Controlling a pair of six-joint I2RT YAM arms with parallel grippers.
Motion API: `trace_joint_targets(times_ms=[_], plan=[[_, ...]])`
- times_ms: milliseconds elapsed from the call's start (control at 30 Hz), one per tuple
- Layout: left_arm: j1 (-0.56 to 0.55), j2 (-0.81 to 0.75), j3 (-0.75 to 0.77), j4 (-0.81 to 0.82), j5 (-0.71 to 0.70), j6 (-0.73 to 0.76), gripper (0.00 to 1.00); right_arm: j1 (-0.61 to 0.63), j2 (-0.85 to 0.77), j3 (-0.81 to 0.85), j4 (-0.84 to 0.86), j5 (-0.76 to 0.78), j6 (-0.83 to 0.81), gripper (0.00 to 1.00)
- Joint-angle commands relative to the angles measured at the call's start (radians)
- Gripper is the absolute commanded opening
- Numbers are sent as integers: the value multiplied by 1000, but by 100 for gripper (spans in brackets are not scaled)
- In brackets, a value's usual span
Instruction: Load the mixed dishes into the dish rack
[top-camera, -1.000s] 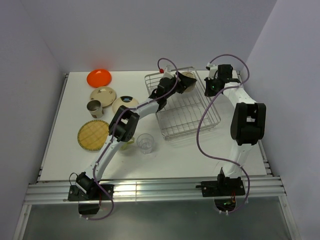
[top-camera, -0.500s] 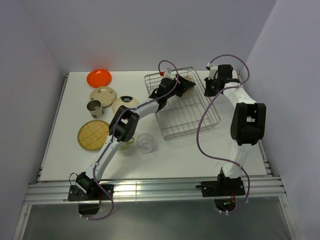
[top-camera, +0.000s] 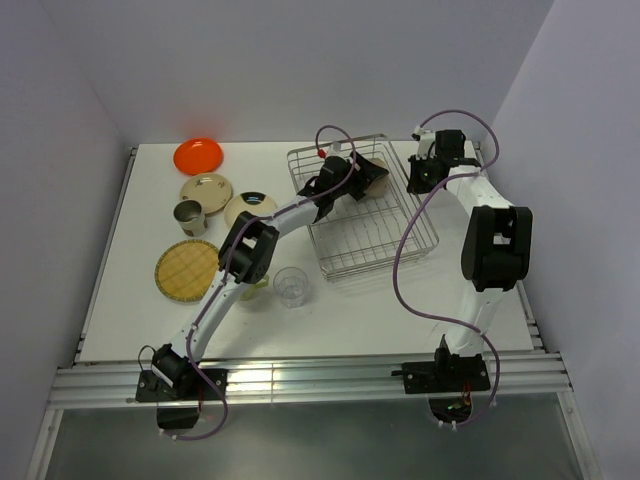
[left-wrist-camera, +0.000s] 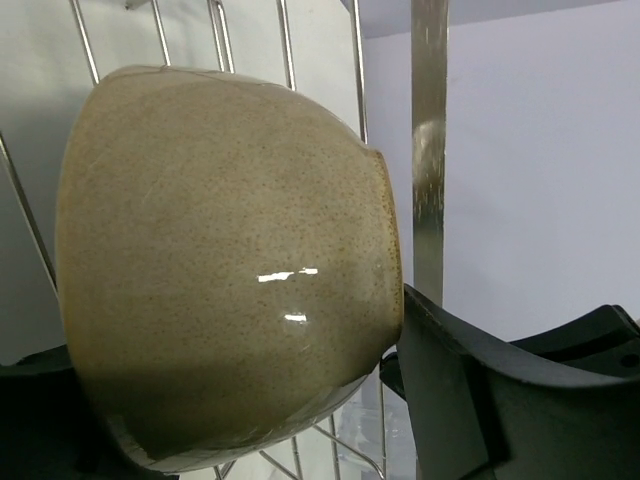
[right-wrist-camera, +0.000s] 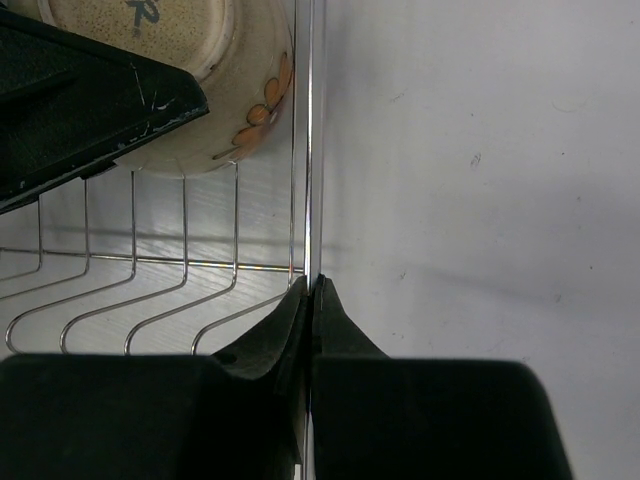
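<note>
The silver wire dish rack (top-camera: 370, 240) stands at the table's right half. A cream speckled bowl (top-camera: 378, 176) (left-wrist-camera: 230, 260) lies upside down on the wires in the rack's far corner. My left gripper (top-camera: 366, 172) (left-wrist-camera: 230, 400) stands open around it, with one finger (left-wrist-camera: 470, 390) against the bowl's foot. My right gripper (top-camera: 420, 178) (right-wrist-camera: 312, 285) is shut on the rack's right rim wire (right-wrist-camera: 305, 150). The bowl (right-wrist-camera: 200, 60) also shows in the right wrist view.
Left of the rack lie an orange plate (top-camera: 197, 155), a tan plate (top-camera: 206, 187), a cream plate with a dark mark (top-camera: 250, 207) and a woven round plate (top-camera: 186, 269). A grey-brown cup (top-camera: 187, 214) and a clear glass (top-camera: 291, 285) stand nearby.
My left jaws have spread wider around the bowl, and the bowl has sunk lower into the rack's far corner. The right gripper has kept its hold on the rim.
</note>
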Motion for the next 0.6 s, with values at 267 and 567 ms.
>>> trace_joint_targets(times_ms=[267,567], plan=[[11,-96,-21,-60,-21,32,99,21,-19,-32,-44,-63,31,1],[22,-179,-60,-274,-56,21,99,21,-16,-32,-37,-46,33,1]])
